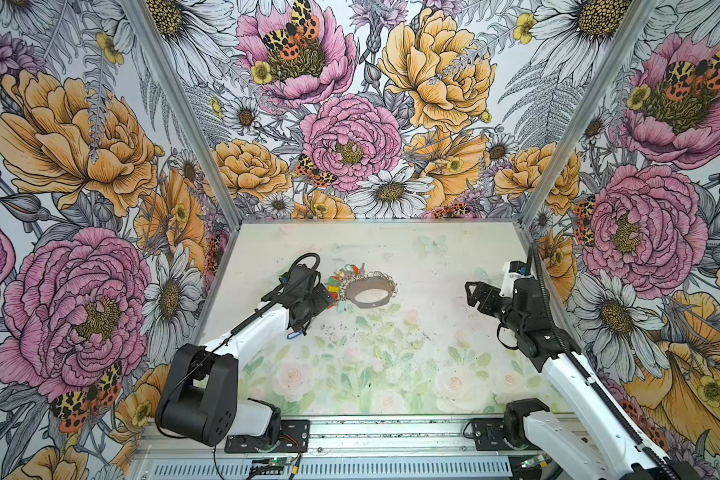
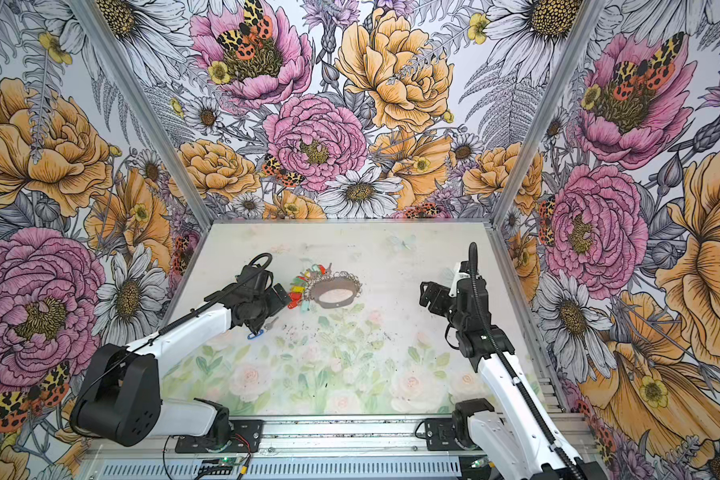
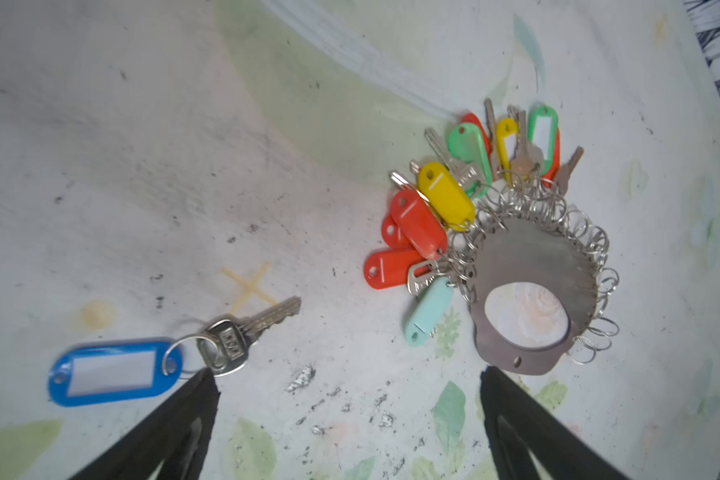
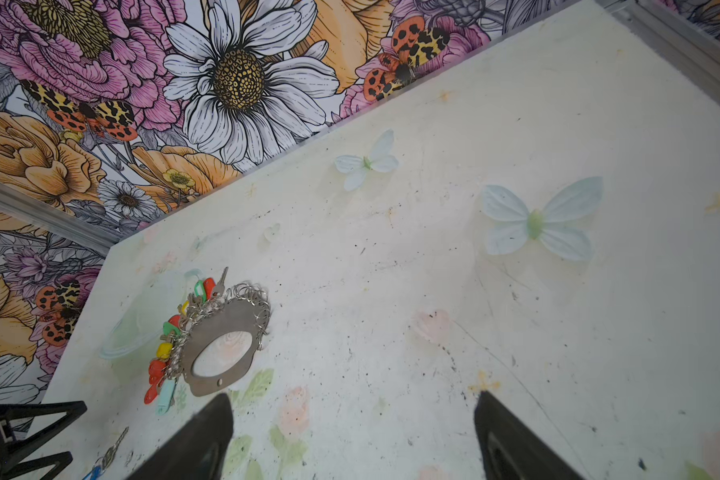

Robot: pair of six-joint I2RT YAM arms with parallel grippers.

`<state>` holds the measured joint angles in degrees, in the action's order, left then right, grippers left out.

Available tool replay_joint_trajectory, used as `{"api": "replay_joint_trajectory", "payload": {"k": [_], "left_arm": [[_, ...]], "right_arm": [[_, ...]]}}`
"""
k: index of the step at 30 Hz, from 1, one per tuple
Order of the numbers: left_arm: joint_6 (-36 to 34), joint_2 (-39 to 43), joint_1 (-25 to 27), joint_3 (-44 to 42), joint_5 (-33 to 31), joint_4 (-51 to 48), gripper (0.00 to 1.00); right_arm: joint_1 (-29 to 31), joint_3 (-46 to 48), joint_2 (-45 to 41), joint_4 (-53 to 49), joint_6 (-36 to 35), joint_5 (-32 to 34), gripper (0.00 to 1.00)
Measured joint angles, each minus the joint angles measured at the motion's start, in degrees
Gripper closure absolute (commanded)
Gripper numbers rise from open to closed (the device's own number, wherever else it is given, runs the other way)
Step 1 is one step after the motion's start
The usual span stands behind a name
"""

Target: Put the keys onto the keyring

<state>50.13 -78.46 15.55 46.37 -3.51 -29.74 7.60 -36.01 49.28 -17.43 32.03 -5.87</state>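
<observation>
Item 1: one loose key [image 3: 246,332] w/ blue tag [image 3: 113,372] lies flat on the table [image 3: 100,166]. It is just beside a tip of the left gripper [image 3: 346,378] and apart from the keyring [image 3: 533,266]. The keyring lies flat, other keys [image 3: 429,216] fanned along its rim.

Left gripper: jaws spread wide, nothing held. Right gripper [image 4: 350,399]: likewise spread, empty, well apart from the work.

Handling, est.: the tag is light, smooth plastic, prob. slippery. Pinch across its long edges, leaving its split ring free. The keyring is thin, rigid metal, awkward to lift off flat.
</observation>
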Motion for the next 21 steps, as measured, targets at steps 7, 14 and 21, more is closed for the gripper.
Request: {"api": "replay_joint_trajectory", "payload": {"k": [7,14,21], "left_arm": [[-2.1,-1.1,-2.6,-1.2,2.3,-0.5,0.01],[-3.2,-2.8,-2.7,-1.4,3.2,-0.5,0.01],[-4.1,-6.0,-2.7,-1.3,4.3,-0.5,0.01]], "right_arm": [[0.0,0.0,0.4,-0.2,0.0,0.0,0.09],[0.0,0.0,0.9,-0.2,0.0,-0.2,0.09],[0.0,0.0,1.1,-0.2,0.0,-0.2,0.09]]}}
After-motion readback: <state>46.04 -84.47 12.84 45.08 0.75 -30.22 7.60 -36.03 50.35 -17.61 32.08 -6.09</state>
